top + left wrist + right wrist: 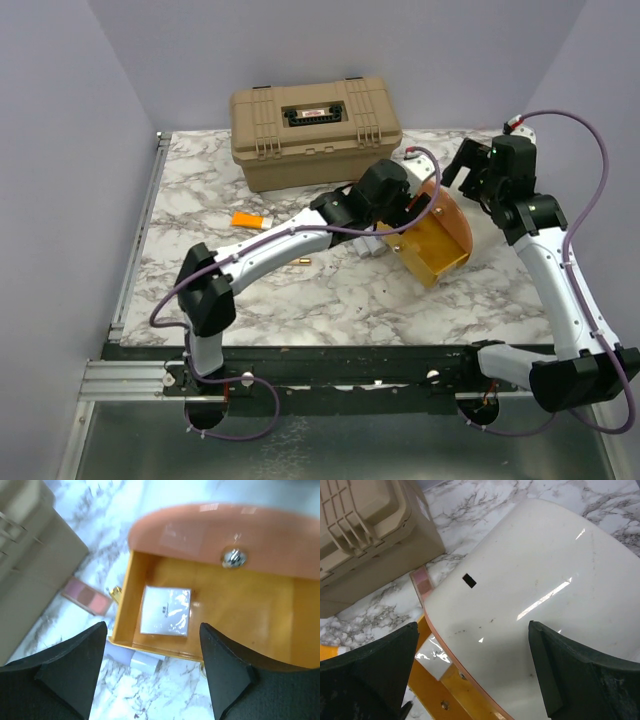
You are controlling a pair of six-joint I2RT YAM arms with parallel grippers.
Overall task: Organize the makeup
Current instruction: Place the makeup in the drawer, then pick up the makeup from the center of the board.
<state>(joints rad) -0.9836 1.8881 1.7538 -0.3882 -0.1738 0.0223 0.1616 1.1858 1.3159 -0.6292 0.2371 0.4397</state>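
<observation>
The makeup lies scattered. A white wrapped packet [166, 611] rests inside the open orange-lined pouch [260, 605]. A pink blush palette [87, 596] and a pale tube [145, 659] lie on the marble beside and under the pouch's front edge. An orange tube [248, 220] and a small rose-gold stick [305, 262] lie farther left. My left gripper [152, 672] hovers open just above the pouch mouth, with nothing between its fingers. My right gripper [472, 675] stands open over the pouch's cream lid [535, 595], holding nothing.
The big tan hard case [315, 130] stands shut at the back, close to the pouch [440, 240] and both grippers. Bare marble table [330, 300] spreads in front of the pouch. A metal rail [135, 240] runs along the left edge.
</observation>
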